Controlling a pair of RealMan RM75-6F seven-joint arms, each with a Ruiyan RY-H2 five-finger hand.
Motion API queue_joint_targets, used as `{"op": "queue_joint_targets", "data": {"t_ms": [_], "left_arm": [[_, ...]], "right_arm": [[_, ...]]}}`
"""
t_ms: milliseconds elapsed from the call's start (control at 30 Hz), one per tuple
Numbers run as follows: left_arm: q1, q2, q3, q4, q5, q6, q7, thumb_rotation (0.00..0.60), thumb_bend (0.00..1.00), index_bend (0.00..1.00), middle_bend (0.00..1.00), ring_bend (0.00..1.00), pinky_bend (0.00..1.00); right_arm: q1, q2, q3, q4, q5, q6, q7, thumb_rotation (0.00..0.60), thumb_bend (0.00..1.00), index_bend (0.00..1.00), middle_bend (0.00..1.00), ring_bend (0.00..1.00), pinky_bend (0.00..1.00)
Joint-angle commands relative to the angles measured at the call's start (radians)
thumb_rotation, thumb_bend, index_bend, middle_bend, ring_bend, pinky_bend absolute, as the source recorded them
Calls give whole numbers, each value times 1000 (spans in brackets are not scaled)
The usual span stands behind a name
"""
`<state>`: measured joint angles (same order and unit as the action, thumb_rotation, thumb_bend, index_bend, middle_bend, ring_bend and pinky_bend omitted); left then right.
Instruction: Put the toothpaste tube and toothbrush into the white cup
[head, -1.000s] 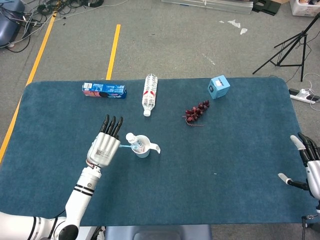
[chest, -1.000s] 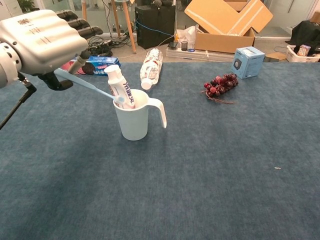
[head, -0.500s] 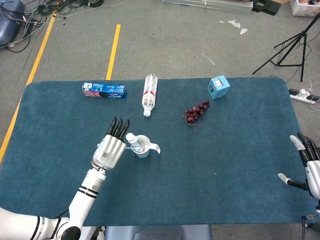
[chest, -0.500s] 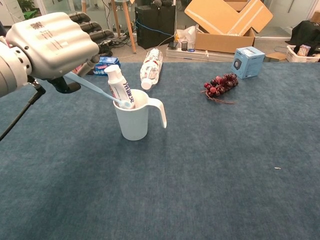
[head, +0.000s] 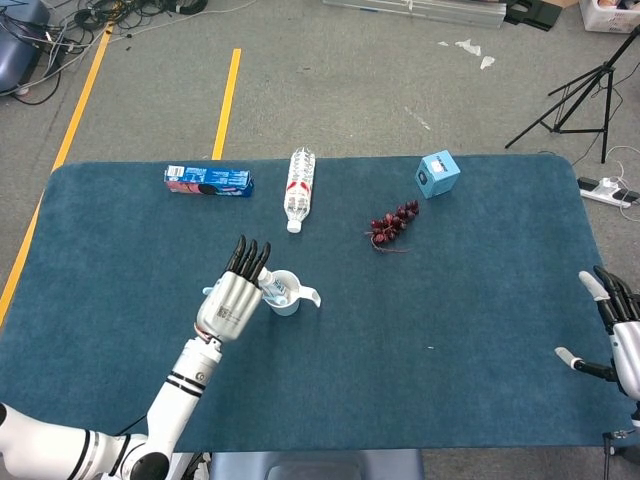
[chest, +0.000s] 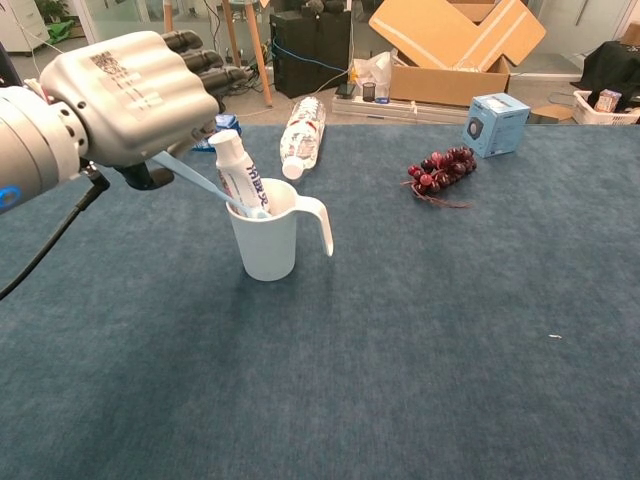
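Blue felt table (head: 470, 300), grey floor with yellow tape (head: 225, 100) at 12 o'clock, left hand (chest: 125, 95) grasping toothbrush (chest: 205, 188) dipping into white cup (chest: 265, 245) beside toothpaste tube (chest: 238, 172), right hand (head: 620, 335) released at 4 o'clock.

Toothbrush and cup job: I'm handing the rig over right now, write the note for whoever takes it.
Left hand: holds the toothbrush by its handle, brush end already dipped inside the white cup.
Right hand: open, holding nothing, at the table's near right edge.
Toothpaste tube: already standing in the cup, leaning toward the left hand.
Done: tube in; toothbrush tip in.
Left: let go of the toothbrush so it rests in the cup, then draw the left hand away without tipping the cup.
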<state>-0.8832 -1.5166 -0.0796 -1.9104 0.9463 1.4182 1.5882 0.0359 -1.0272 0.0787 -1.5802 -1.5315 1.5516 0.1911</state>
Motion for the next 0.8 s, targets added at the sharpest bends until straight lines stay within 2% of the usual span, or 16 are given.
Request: {"op": "queue_joint_targets", "data": {"t_ms": [33,500,800], "left_arm": [[-6,-6,-3,3,-12,2,7,600,379,548,0,0,0],[-32,-20,-4,13,-15,8,15,600,379,510,0,0,0],[-39,-35,11,16,3,10,10,600,379,416,0,0,0]], "right_arm": [[0,0,0,0,0,0,1,600,0,68,52,35,424],[2,1,-1,-3,1,-5,-3,600,0,68,52,35,424],[2,2,-1,-3,1,-5,-2,600,0,68,52,35,424]]}}
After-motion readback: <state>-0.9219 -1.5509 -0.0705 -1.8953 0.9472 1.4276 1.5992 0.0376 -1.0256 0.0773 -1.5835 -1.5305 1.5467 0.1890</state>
